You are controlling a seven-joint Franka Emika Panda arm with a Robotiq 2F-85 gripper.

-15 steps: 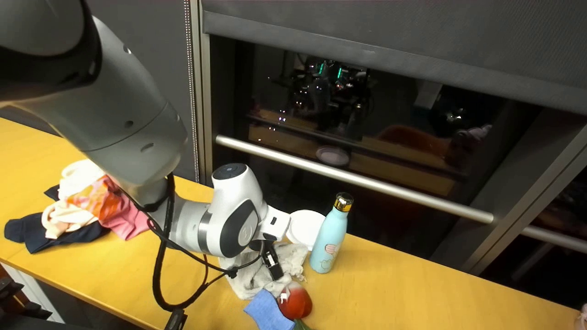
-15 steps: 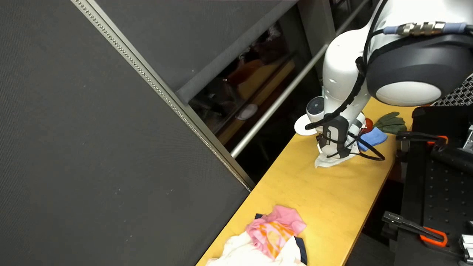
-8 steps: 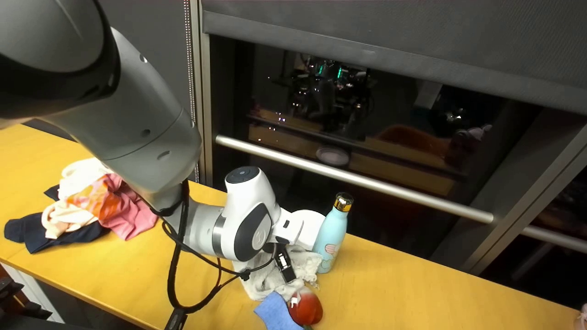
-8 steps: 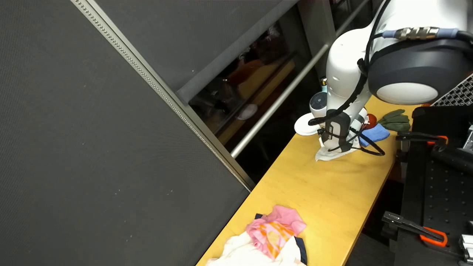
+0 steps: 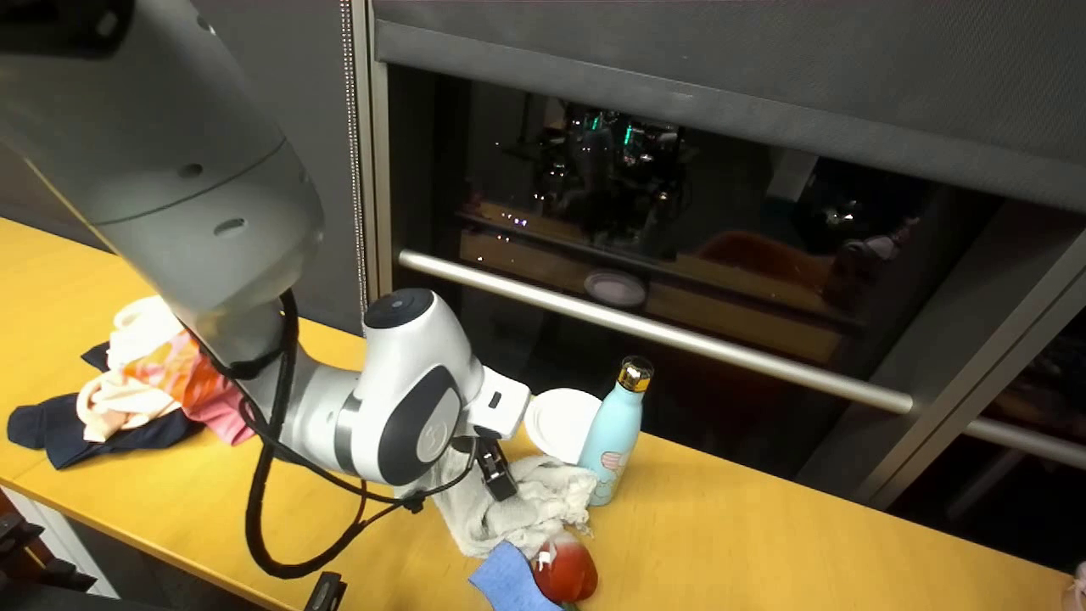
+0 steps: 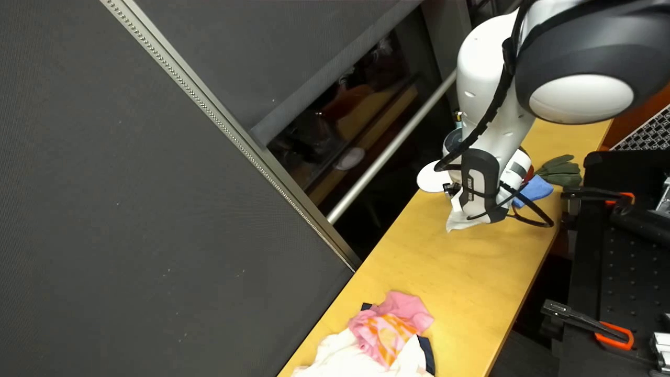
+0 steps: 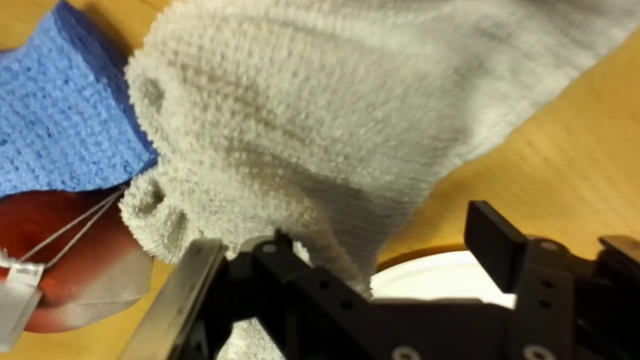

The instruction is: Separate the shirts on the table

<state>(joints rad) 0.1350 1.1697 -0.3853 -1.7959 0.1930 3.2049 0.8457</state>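
I logged the fingers [image 7: 495, 245] spread apart, gripping nothing, over the crumpled grey-white terry cloth [image 7: 325, 100]. The tangled pink-orange, cream and navy fabric shirts [image 5: 144, 390] lay well apart, to the left on the worktop [image 5: 721, 526] in an exterior view. Hazard, I judged: closing there could snag the cloth and topple the slim, pale-blue, gold-capped bottle [image 5: 612, 437]. The round white plate [image 5: 556, 423] obstructed the far side.

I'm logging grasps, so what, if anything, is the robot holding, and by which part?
Nothing: the gripper stands open, its jaws apart and not closed on the pale cloth.
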